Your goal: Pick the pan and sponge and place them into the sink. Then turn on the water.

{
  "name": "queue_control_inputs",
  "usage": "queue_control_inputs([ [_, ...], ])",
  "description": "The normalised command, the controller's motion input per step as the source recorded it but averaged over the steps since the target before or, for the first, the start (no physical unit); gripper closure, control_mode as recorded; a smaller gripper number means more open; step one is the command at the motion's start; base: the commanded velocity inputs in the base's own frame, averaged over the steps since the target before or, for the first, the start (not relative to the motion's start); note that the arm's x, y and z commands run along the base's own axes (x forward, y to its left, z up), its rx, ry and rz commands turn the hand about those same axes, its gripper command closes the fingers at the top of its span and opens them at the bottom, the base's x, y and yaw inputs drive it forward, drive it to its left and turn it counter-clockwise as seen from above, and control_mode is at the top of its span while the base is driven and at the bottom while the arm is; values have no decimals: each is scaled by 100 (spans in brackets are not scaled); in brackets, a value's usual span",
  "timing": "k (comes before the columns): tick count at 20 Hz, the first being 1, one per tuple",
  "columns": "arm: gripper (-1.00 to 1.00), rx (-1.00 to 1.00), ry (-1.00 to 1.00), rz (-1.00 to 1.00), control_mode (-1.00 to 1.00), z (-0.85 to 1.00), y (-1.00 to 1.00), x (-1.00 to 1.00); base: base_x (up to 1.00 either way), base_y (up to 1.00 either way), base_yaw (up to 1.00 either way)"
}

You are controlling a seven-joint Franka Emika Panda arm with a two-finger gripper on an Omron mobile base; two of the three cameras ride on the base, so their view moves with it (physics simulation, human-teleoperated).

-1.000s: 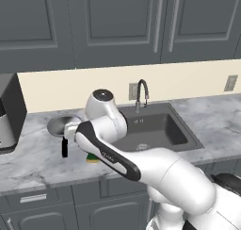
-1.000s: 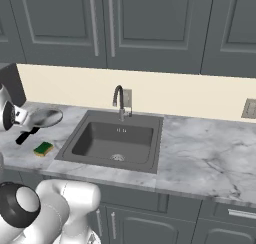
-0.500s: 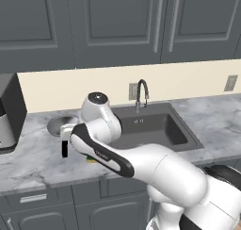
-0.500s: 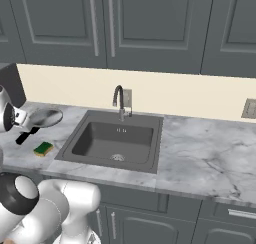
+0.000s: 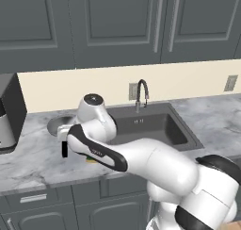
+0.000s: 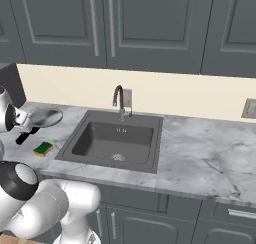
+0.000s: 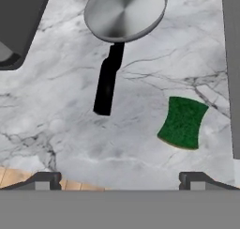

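- Pan (image 7: 124, 11): on the marble counter (image 7: 140, 96) left of the sink, beside a dark appliance (image 7: 16, 26); shiny metal, so likely stiff, smooth and the heavier of the two items
- Handle (image 7: 108, 80): black, straight, pointing toward the counter's front edge; probably the best place to take hold, pinched across its narrow width, since the round bowl looks too wide and slick for the fingers
- Likely to tip bowl-down if gripped far out on the handle, so a hold nearer the bowl seems safer
- Sponge (image 7: 183, 121): flat on the counter, green side up, between the pan's handle and the sink's edge, apart from both; probably light, soft and squashy, easy to pinch across its short sides
- Sink (image 6: 112, 140): dark basin, nothing inside but the drain; faucet (image 6: 119, 99) at the rear, no water running
- Gripper (image 7: 120, 179): above the counter's front edge, fingers spread wide, grasping nothing
- Neither item moved to the sink yet; pan looks the likely first pick
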Motion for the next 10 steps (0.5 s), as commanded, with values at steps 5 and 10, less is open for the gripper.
queue_control_inputs([
  [5, -100, 0, 1, 0, -100, -16, 10, 12, 0, 0, 0],
  [10, -100, 0, 0, 0, -100, -17, 8, 10, 0, 0, 0],
])
